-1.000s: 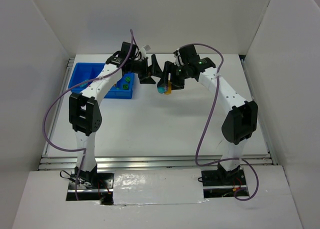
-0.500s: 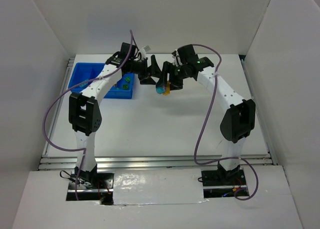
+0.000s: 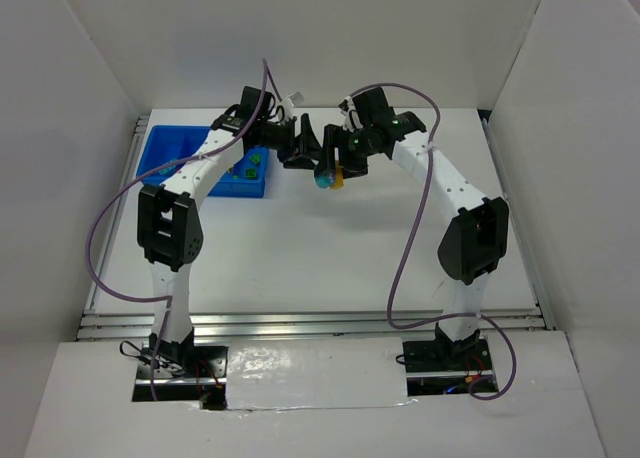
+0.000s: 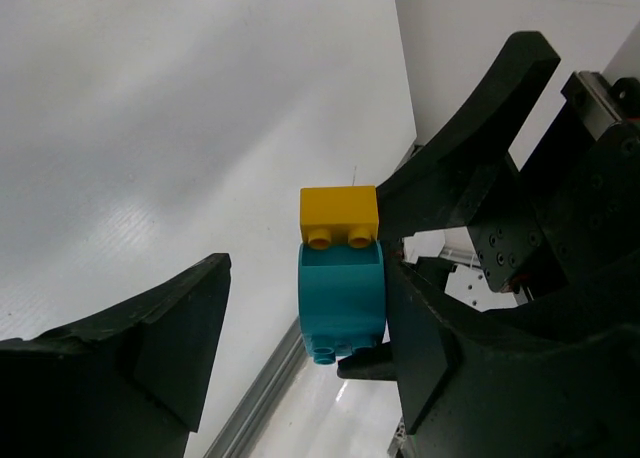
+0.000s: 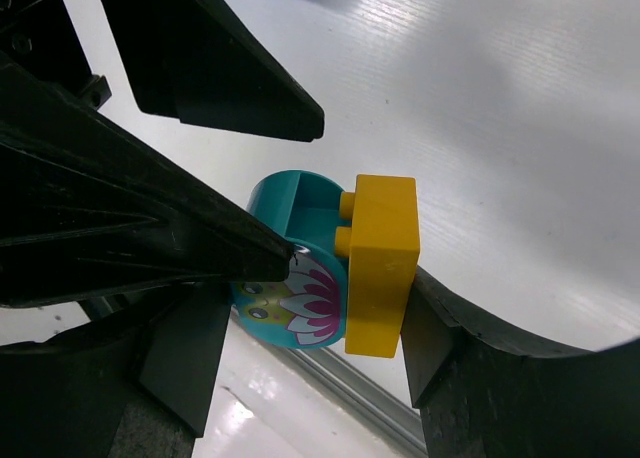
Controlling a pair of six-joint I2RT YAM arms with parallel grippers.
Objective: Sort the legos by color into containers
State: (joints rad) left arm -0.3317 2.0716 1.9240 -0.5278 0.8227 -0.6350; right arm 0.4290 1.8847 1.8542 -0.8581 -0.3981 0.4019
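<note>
Right pincer (image 5: 315,338): clamped on lego pair (image 5: 345,268), yellow on teal.
Left pincer (image 4: 300,308): jaws apart, straddling pair.
Print: pink-petalled flower face, on teal.
Place: above surface (image 3: 320,248), far side, right of blue tray (image 3: 160,148).

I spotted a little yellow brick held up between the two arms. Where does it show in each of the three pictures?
Top external: the yellow brick is a tiny speck just above the picture's centre.
Left wrist: the yellow brick sits at centre, large, at the top of the pair.
Right wrist: the yellow brick is right of centre, standing on edge.
Shared landmark: the teal piece joined to it, visible in every view.
</note>
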